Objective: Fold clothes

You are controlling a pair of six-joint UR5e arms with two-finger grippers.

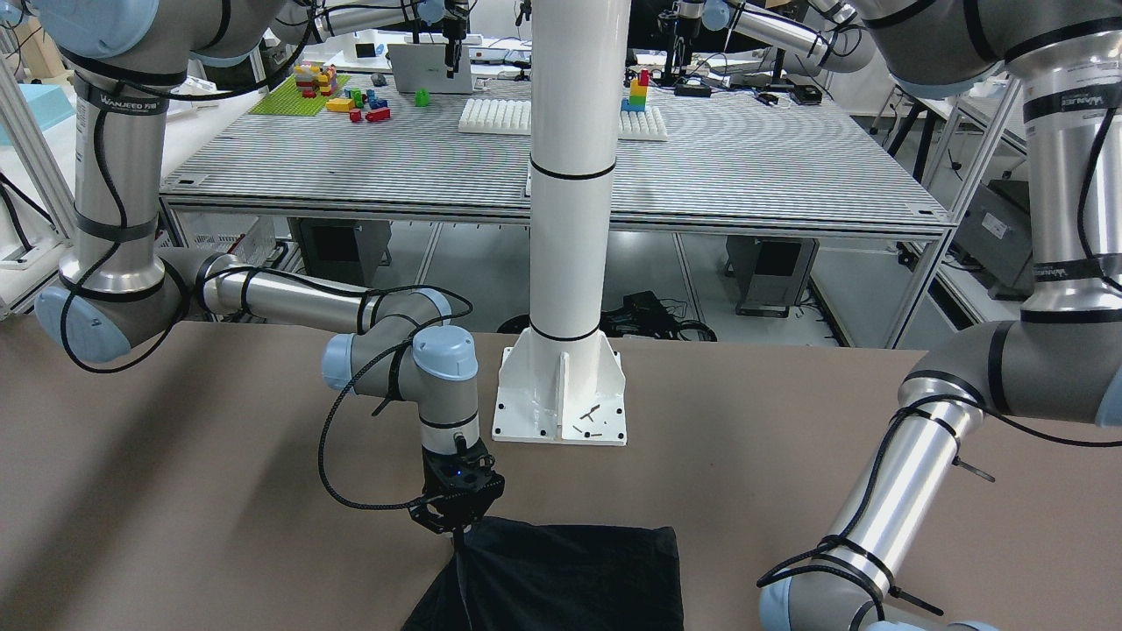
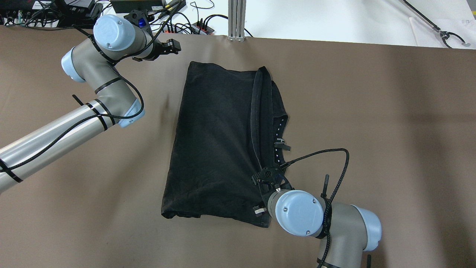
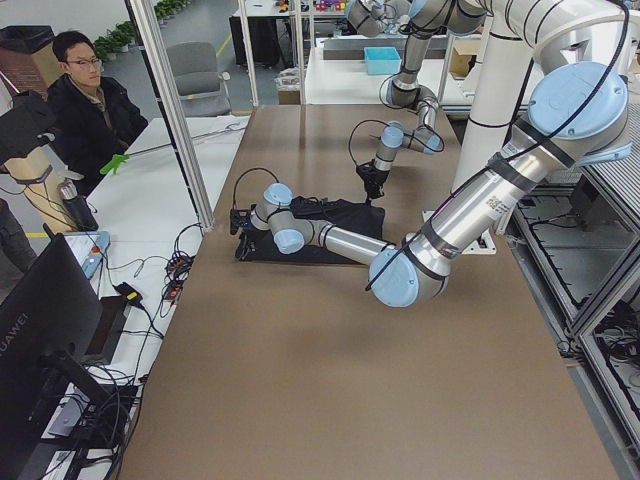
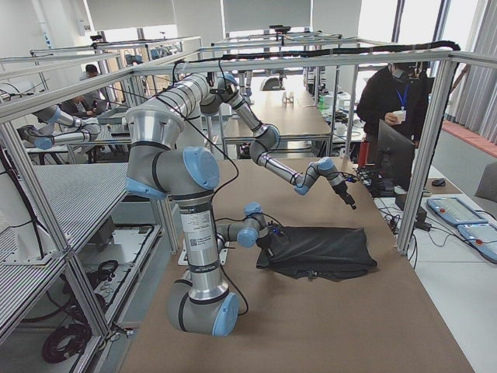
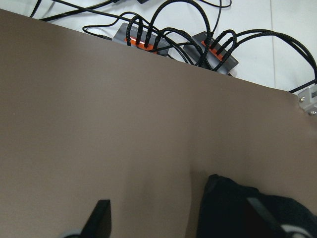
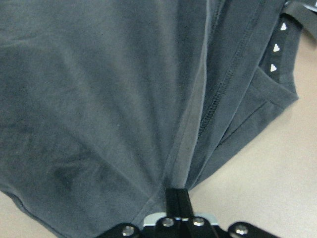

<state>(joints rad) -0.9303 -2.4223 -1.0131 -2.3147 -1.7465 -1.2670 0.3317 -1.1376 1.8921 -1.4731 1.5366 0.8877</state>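
The black clothes (image 2: 215, 141) lie flat in the middle of the brown table, with the right side folded over into a thick seam. My right gripper (image 2: 264, 175) is shut on the near right edge of that fold. The right wrist view shows its fingertips (image 6: 177, 196) pinching the gathered fabric (image 6: 99, 89). From the front, the pinched corner (image 1: 458, 536) is raised off the table. My left gripper (image 2: 174, 45) hovers near the far left corner of the clothes, open and holding nothing. In its wrist view the corner (image 5: 237, 208) lies on the table between the fingers (image 5: 101, 218).
A white post's base plate (image 1: 561, 403) stands on the table's robot side. Cables and power strips (image 5: 173, 42) lie just past the far edge, beside an aluminium upright (image 2: 237, 18). A seated person (image 3: 85, 100) and a standing person (image 4: 392, 97) are beyond the table.
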